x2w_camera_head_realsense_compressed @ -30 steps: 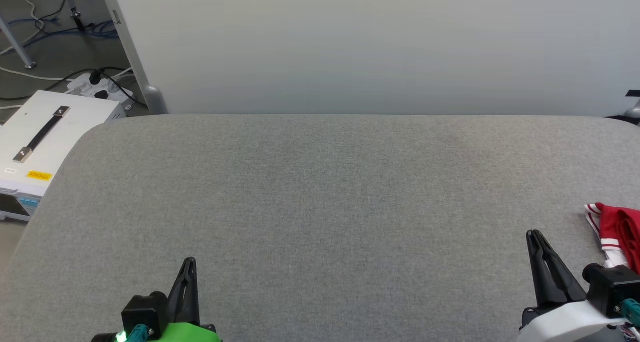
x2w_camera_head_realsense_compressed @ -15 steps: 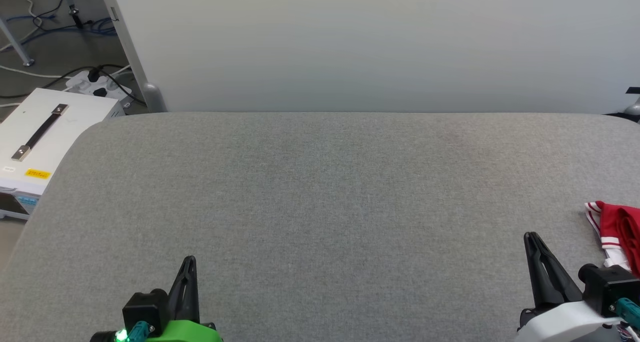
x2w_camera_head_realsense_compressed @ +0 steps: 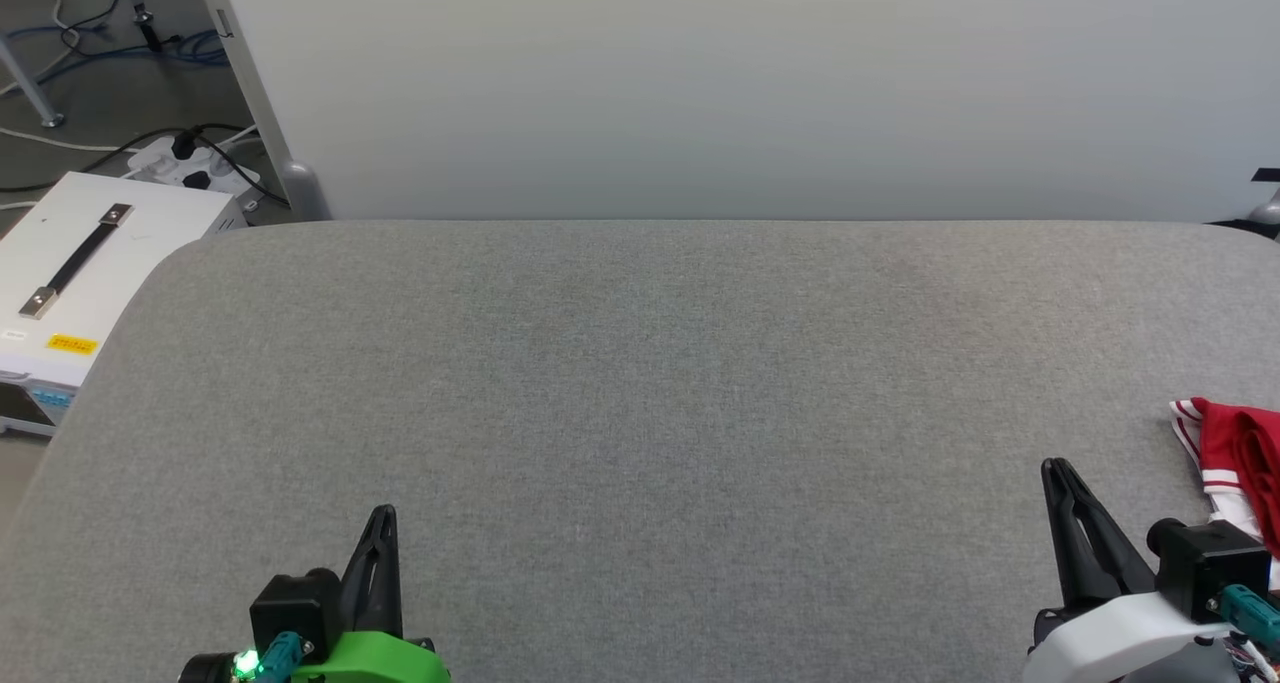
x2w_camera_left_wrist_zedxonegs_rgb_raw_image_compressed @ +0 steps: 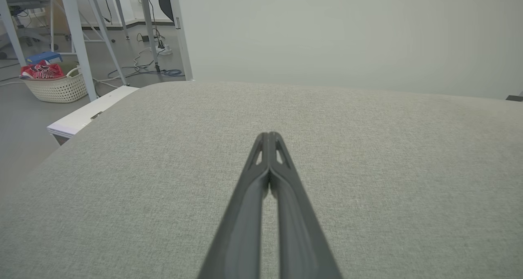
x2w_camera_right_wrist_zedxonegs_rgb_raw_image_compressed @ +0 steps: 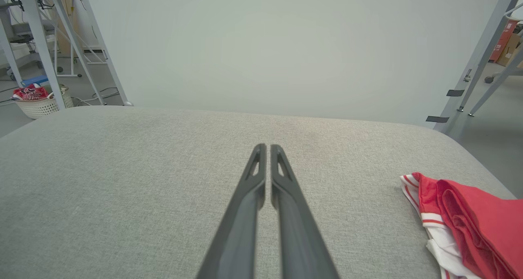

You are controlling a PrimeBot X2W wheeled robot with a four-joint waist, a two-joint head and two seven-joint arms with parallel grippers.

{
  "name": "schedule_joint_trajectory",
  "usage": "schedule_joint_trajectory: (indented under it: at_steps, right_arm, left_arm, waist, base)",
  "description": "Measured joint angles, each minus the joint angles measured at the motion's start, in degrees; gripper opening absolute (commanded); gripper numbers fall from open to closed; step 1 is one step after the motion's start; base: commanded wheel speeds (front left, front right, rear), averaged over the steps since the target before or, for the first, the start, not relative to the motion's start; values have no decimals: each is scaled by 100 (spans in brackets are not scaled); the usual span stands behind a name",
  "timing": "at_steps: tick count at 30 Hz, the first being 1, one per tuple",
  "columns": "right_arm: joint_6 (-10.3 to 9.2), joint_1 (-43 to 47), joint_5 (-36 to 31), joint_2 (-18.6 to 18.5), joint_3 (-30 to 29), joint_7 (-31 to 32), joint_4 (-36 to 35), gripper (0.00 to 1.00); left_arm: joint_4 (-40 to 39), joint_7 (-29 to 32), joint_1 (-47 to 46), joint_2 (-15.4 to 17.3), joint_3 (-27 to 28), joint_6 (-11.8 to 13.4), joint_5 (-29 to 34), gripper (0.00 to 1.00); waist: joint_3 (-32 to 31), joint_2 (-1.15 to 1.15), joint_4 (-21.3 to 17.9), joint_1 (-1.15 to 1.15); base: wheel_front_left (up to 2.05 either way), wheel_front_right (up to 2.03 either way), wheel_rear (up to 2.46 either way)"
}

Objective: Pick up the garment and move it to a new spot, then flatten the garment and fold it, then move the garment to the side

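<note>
The garment, red with white striped trim, lies bunched at the right edge of the grey padded table; in the right wrist view the garment sits at the lower right. My right gripper is shut and empty, a little left of the garment and apart from it; the right gripper points across bare fabric. My left gripper hovers shut and empty near the table's front left. In its wrist view, the left gripper has its tips pressed together.
A pale partition wall rises behind the table. To the left stand a white case with a black handle, a power strip with cables and a basket of clothes. Metal frame legs stand to the right.
The head camera has shifted slightly, so the whole picture slid a little. Both grippers stay shut and the garment lies where it was.
</note>
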Motion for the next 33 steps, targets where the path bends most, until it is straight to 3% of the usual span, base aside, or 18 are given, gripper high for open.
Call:
schedule_joint_trajectory:
  at_steps: [33]
  right_arm:
    - [0,-271,-145,1,45,-18,344,0]
  left_arm:
    - [-244,394,-149,-149,174,-57,372,0]
  waist:
    - [90,0,-31,0]
  base:
    - [0,0,0]
